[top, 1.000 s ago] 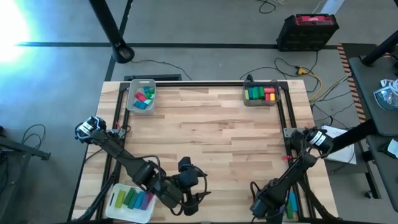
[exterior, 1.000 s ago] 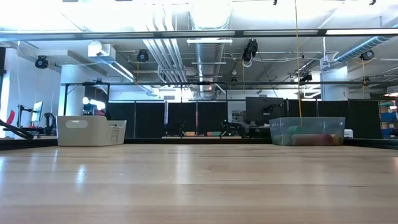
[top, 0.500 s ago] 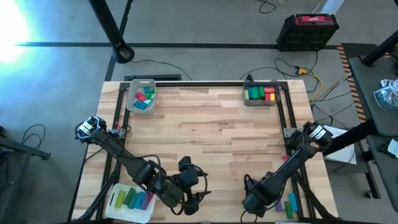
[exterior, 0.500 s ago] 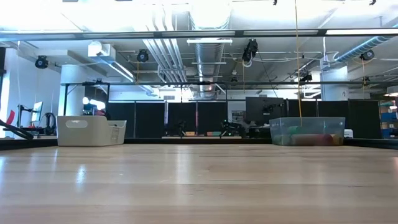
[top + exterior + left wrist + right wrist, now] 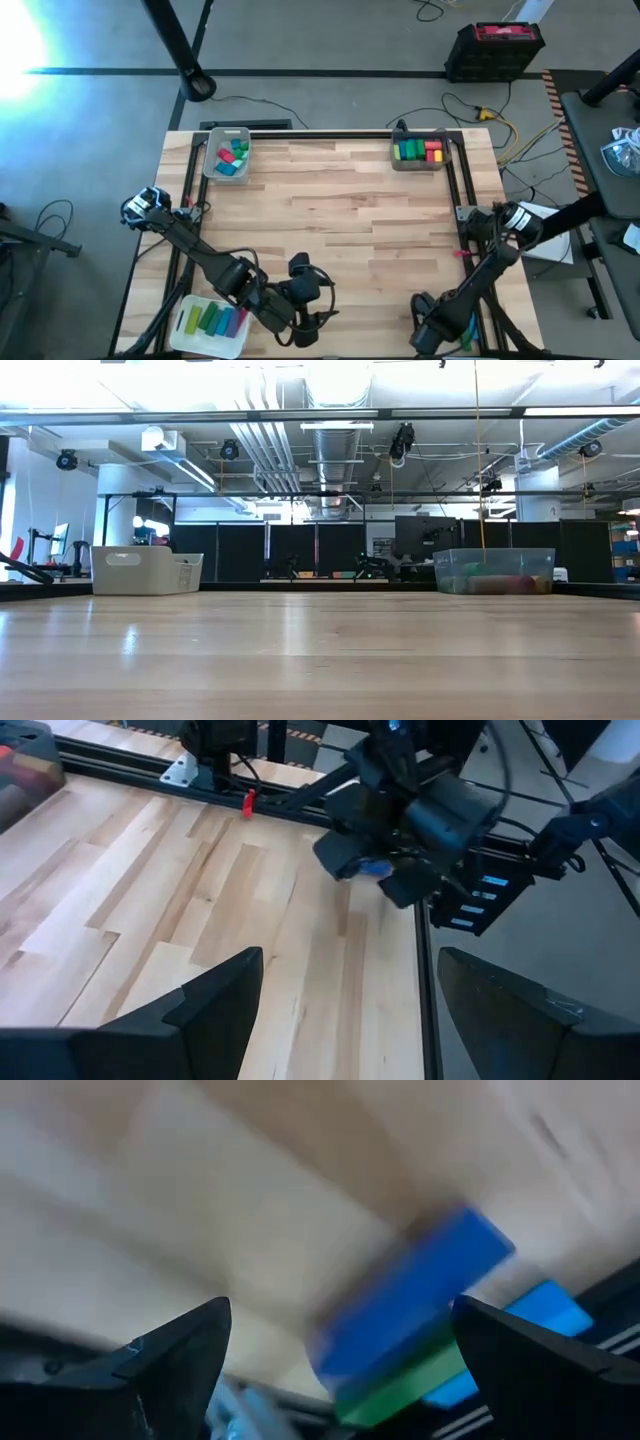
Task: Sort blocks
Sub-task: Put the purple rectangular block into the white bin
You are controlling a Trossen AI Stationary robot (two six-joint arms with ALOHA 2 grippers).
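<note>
Right hand point(image 5: 432, 335) hovers open-fingered at the table's point(image 5: 340, 210) near right corner, directly over a blue bar point(image 5: 410, 1305) lying slantwise between its fingers; left hand point(image 5: 305, 300), open, waits farther off.

You have bright, even overhead light on the table point(image 5: 340, 210), with a blown-out white glare in the high view's far left corner, well away from the left gripper point(image 5: 310, 305). In the low view the ceiling lights flare and the table shines softly. The right wrist view is heavily smeared: the blue block point(image 5: 410, 1305) beyond the right gripper point(image 5: 340, 1350) is blurred.
</note>
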